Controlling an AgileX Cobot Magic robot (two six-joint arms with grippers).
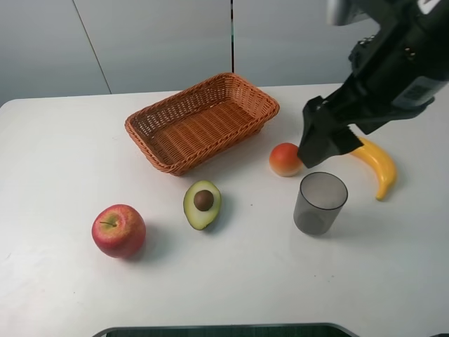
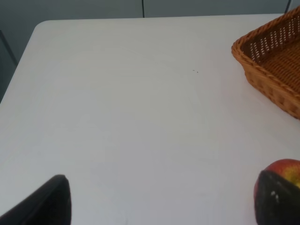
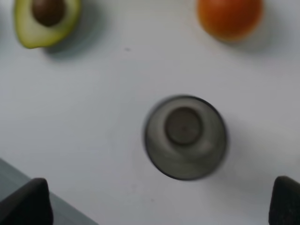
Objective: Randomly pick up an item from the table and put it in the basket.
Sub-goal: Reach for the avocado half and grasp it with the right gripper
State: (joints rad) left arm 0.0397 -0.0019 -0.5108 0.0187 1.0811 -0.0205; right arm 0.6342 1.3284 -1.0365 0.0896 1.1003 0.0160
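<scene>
The halved avocado (image 1: 202, 203) lies cut side up on the white table (image 1: 63, 154), just in front of the empty wicker basket (image 1: 200, 126). My right gripper (image 1: 324, 140) hangs open and empty above the table, to the right of the avocado, over the grey cup and the orange-red fruit. In the right wrist view its gripper (image 3: 154, 206) is open, with the avocado (image 3: 46, 21) far off to one side. My left gripper (image 2: 161, 206) is open and empty, high over bare table; a basket corner (image 2: 272, 61) shows there. The left arm is out of the exterior view.
A grey translucent cup (image 1: 320, 202) stands right of the avocado, directly below the right wrist camera (image 3: 185, 137). A small orange-red fruit (image 1: 285, 159) lies beside the basket. A banana (image 1: 379, 165) lies at the right. A red apple (image 1: 118, 230) sits front left, beyond and well below the left gripper's right finger.
</scene>
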